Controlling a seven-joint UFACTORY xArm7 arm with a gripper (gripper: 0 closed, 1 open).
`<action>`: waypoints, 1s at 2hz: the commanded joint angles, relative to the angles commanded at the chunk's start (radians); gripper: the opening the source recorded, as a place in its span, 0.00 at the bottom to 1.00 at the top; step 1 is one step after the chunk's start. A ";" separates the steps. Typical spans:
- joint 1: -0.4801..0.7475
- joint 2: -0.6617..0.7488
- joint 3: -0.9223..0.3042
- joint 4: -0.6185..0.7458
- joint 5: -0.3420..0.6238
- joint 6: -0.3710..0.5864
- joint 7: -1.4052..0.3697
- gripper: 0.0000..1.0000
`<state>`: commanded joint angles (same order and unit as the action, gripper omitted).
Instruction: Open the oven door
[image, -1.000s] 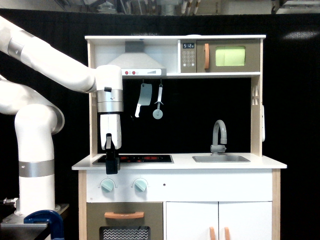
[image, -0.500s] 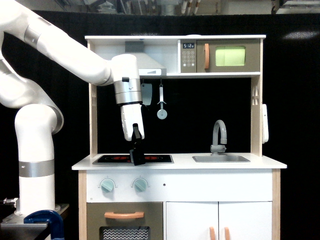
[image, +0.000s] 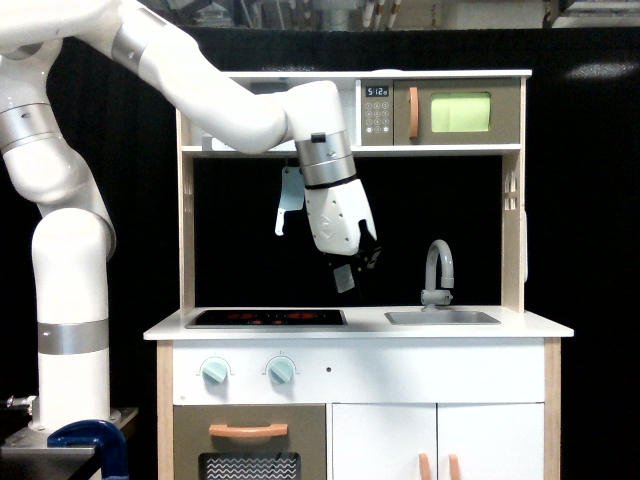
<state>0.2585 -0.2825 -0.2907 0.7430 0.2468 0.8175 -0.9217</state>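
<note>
Although the arm entered from the exterior view's left, its gripper (image: 350, 270) hung in mid-air over the counter (image: 360, 322), between the hob (image: 266, 318) and the tap (image: 438, 268), tilted toward the right. Its jaws looked wide open with nothing between them, though against the black backdrop I could not tell their spread for sure. Up on the right of the top shelf sat the oven door (image: 465, 112), shut, with its vertical orange handle (image: 413, 112) at its left edge beside the keypad (image: 377, 112). That door was probably light, stiff wood or plastic swinging on a hinge at its right side, so the handle was the place to take hold and pull outward. Compared with a second earlier, the gripper had left the counter's left front edge, risen, and travelled right toward the tap, nearer the handle but below it.
</note>
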 joint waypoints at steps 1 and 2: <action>-0.099 0.453 -0.063 0.518 0.482 0.551 -0.964 1.00; -0.125 0.417 -0.048 0.465 0.576 0.521 -0.960 1.00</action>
<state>0.1334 0.1343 -0.3386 1.2081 0.8232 1.3382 -1.8812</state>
